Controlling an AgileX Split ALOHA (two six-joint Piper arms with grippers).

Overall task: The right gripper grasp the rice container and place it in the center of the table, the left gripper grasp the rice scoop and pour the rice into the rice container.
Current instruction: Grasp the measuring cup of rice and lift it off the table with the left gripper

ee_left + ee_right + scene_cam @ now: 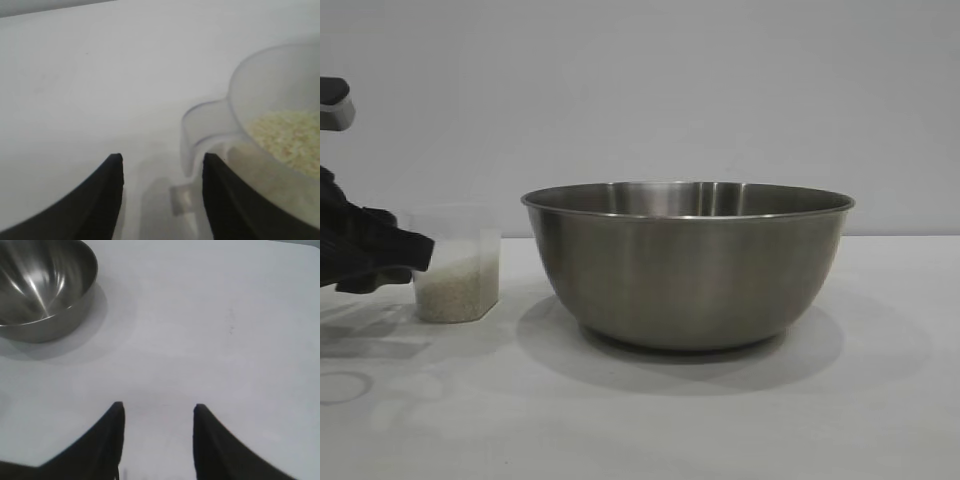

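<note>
The rice container (688, 265), a big steel bowl, stands upright on the white table (880, 400) near its middle. Left of it stands the rice scoop (458, 270), a small clear cup partly filled with rice (450, 290). My left gripper (415, 262) is at the scoop's left side. In the left wrist view this gripper (161, 162) is open, and the scoop's handle (200, 130) lies between the jaws close to one finger, with a gap to the other. The rice (290, 140) shows inside the cup. My right gripper (157, 407) is open over bare table, apart from the rice container (45, 290).
A plain pale wall stands behind the table. White tabletop (225, 315) stretches around the right gripper and to the bowl's right. The left arm's shadow falls on the table in front of the scoop.
</note>
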